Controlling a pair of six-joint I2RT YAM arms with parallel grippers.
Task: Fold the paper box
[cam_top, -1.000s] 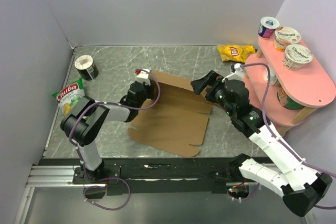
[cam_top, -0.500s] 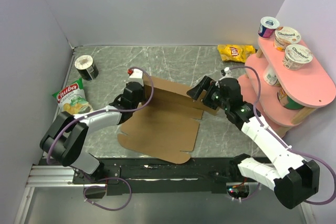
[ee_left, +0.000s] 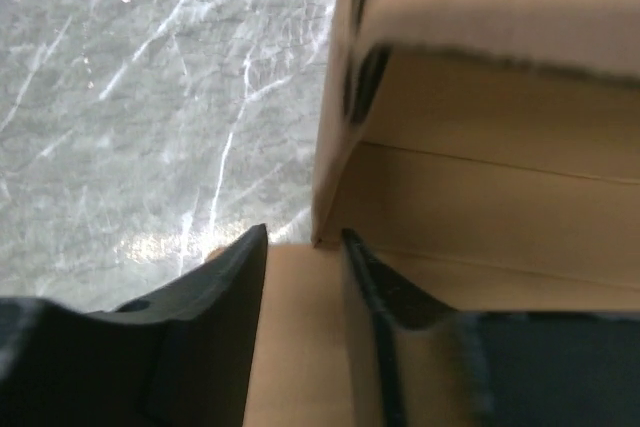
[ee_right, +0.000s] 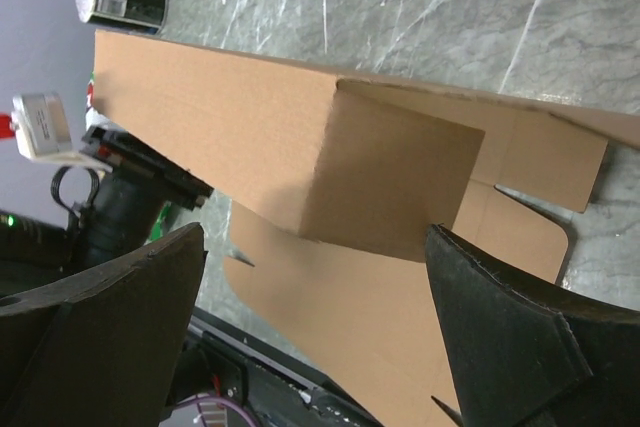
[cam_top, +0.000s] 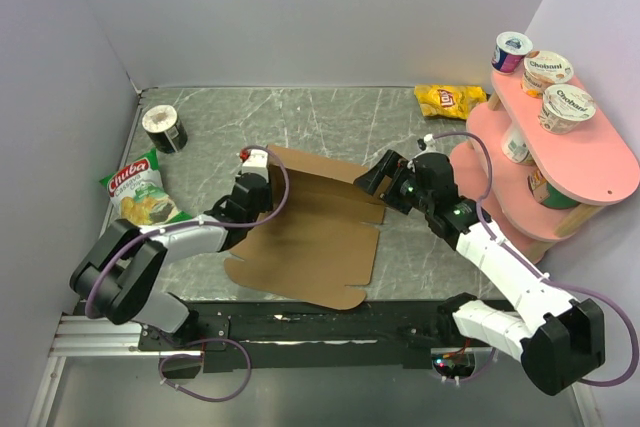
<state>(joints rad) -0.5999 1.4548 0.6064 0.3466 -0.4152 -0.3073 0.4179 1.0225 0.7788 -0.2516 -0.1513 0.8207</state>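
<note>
Paper box (cam_top: pixel 318 237): brown sheet lying on the tabletop (cam_top: pixel 330 112) — far panel raised upright.
Left pincer (ee_left: pixel 305 247): slightly apart, straddling the raised panel's left end, not clamped.
Right pincer (ee_right: pixel 315 235): wide apart — facing the panel's right end, holding nothing.

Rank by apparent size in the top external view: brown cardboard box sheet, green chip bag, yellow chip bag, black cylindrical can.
1. brown cardboard box sheet
2. green chip bag
3. yellow chip bag and black cylindrical can: about alike, too close to rank.
</note>
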